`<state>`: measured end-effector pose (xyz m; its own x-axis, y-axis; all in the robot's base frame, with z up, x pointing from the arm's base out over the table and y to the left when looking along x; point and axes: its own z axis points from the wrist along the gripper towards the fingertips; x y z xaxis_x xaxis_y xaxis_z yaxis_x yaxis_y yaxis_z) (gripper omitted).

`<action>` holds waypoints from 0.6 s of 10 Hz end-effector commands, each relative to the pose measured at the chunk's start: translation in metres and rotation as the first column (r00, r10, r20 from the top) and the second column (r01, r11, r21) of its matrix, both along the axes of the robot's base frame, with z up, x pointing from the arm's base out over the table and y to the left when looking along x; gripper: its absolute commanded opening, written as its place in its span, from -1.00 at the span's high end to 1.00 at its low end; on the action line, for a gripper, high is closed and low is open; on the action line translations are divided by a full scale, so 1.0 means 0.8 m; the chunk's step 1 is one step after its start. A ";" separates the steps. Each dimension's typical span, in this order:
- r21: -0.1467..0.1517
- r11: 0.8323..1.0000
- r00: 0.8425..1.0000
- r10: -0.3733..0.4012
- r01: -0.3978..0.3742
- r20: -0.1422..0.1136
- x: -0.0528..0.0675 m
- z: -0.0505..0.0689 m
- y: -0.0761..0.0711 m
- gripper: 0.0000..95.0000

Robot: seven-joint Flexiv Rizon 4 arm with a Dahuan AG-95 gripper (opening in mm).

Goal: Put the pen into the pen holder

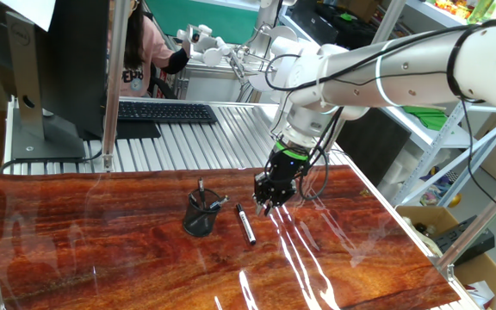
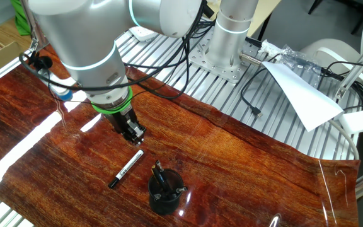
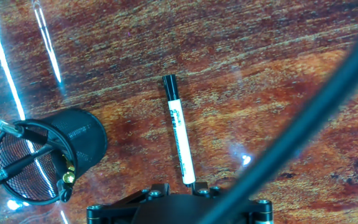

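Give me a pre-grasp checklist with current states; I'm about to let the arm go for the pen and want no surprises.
1. The pen lies flat on the table, nothing on top of it: ok.
2. The gripper carries nothing, pen not yet held: ok.
3. Gripper over the pen: not ok; both fixed views show it above the table beside one end.
4. Jaw opening wide enough for the barrel: cannot tell.
5. The pen holder stands upright, apart from the pen: ok.
6. Room in the holder: cannot tell; other dark pens already lean inside.

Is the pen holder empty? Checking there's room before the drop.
No, the pen holder already has a few dark pens leaning inside it.
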<state>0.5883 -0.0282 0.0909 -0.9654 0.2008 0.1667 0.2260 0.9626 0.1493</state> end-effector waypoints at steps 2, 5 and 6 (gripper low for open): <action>0.002 1.000 1.000 0.000 0.000 0.002 0.000 -0.001 0.000 0.60; 0.005 1.000 1.000 -0.001 0.001 0.003 0.000 -0.008 0.000 0.60; 0.006 1.000 1.000 -0.002 0.002 0.004 0.000 -0.012 0.000 0.60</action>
<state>0.5889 -0.0284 0.0792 -0.9657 0.2017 0.1638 0.2272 0.9614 0.1553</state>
